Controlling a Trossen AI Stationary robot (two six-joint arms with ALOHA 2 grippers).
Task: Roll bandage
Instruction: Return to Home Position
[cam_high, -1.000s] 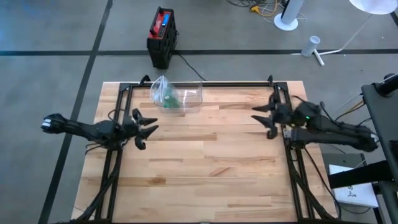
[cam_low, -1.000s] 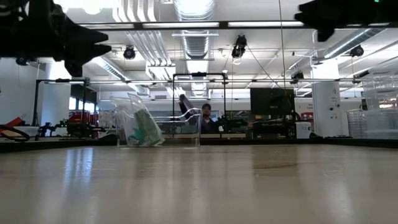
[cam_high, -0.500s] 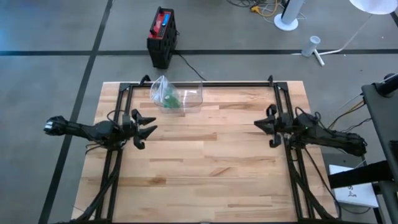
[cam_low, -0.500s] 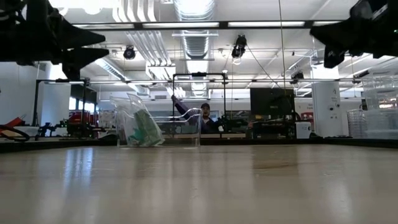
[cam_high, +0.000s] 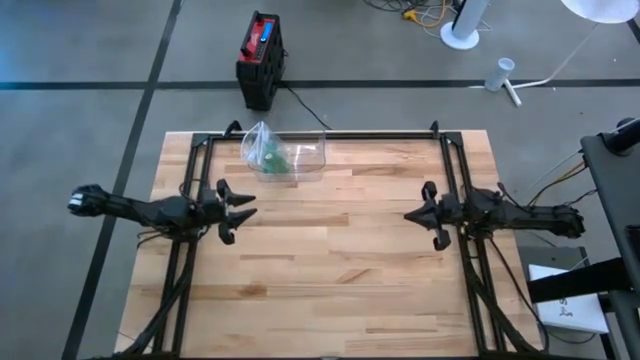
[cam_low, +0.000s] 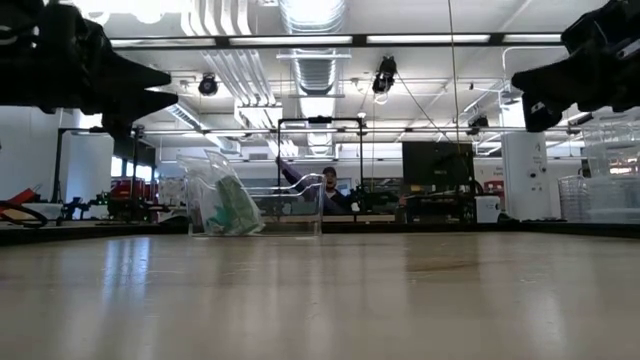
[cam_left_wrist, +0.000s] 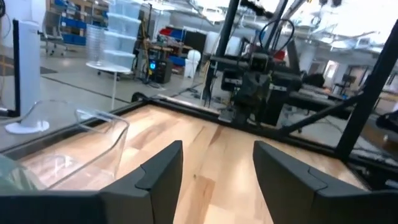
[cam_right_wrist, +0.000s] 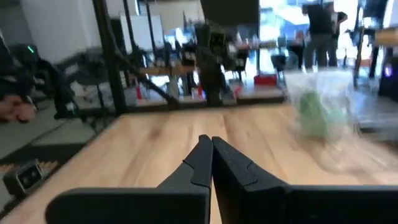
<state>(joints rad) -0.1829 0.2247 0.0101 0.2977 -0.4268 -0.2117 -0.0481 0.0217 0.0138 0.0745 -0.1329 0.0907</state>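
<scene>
We cannot see the whole green bandage (cam_high: 275, 156). It is only a small green lump inside the zip bag (cam_high: 260, 143), and the crinkly plastic hides its shape. The bag stands in the clear bin (cam_high: 310, 158), and its top pokes up over the rim. The bin sits at the far edge of the tabletop (cam_high: 330, 270), toward the left side.

From table height, both arms are just dark shapes cut off at the top corners, so their tips are hard to make out there. Far behind the bin a person (cam_low: 330, 184) shows in the room, partly hidden by it.

The left tool (cam_high: 246, 207) hangs over the left side of the tabletop. Its own camera shows its two fingers (cam_left_wrist: 158, 171) wide apart with nothing between them. The right tool (cam_high: 409, 214) hangs over the right side. Its fingers (cam_right_wrist: 202, 163) are pressed together at the tips and it holds nothing. The two tools point at each other, well apart, and only the right one is well away from the bin.

A black frame (cam_high: 320, 134) runs around the far part of the tabletop. Beyond it a red and black box (cam_high: 260, 55) stands on the floor (cam_high: 80, 60), with a cable (cam_high: 300, 102) leading from it.
</scene>
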